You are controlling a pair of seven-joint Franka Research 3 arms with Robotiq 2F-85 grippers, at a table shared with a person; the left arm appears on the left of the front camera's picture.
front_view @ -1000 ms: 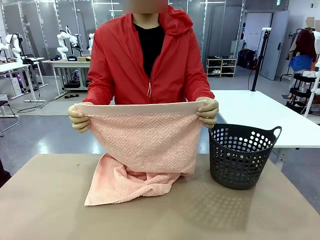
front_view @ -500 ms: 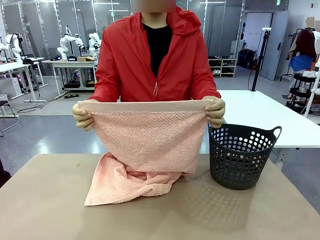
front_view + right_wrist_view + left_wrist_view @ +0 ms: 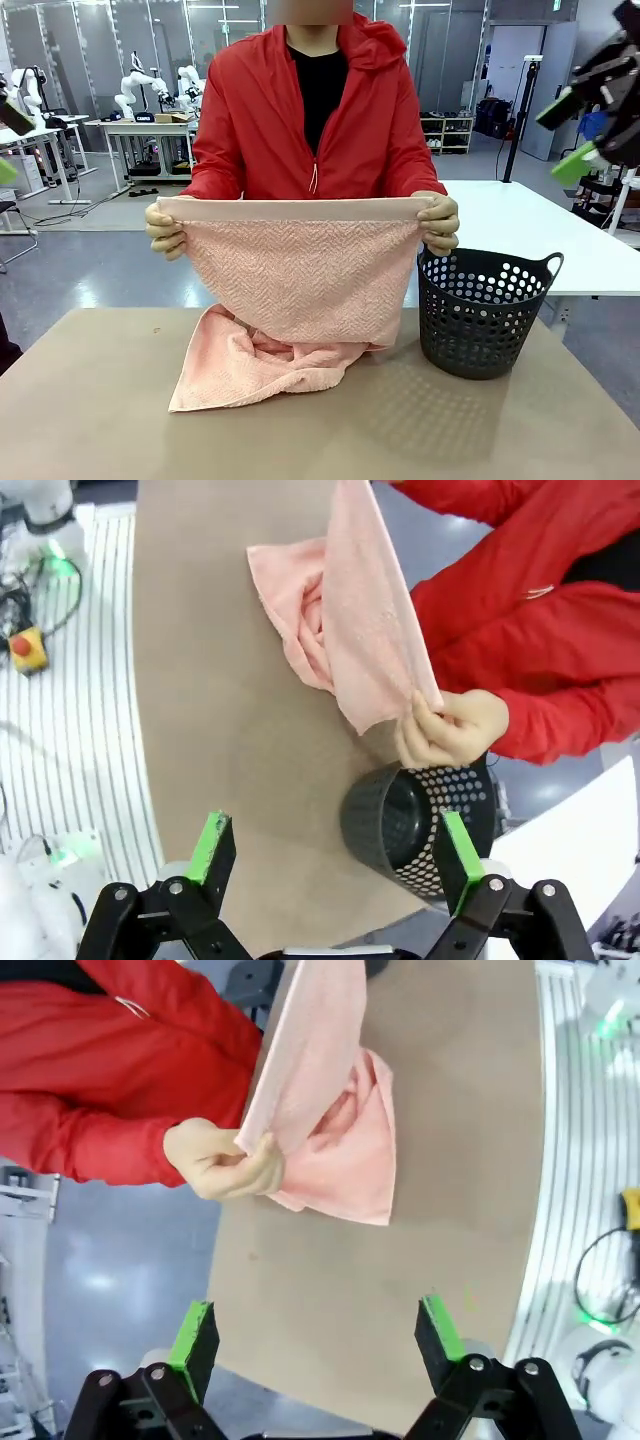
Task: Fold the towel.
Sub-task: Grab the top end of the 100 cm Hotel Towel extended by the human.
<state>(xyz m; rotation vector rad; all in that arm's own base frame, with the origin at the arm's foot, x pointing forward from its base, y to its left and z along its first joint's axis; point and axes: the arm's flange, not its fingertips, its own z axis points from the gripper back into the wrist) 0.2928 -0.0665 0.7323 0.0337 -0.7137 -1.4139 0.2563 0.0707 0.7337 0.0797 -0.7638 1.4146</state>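
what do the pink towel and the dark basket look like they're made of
Towel: looks like soft terry cloth, probably cotton, matte; herringbone zigzag pile, a smooth hem band, and it sags and bunches on the table. Basket: looks like rigid moulded plastic, dark grey with a slight sheen; even round holes and a moulded handle.

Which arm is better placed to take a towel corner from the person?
Left, likely. The left pincer and right pincer are both open, clear of the towel, but the basket stands close below the corner on the right, while the left corner has no such obstacle.
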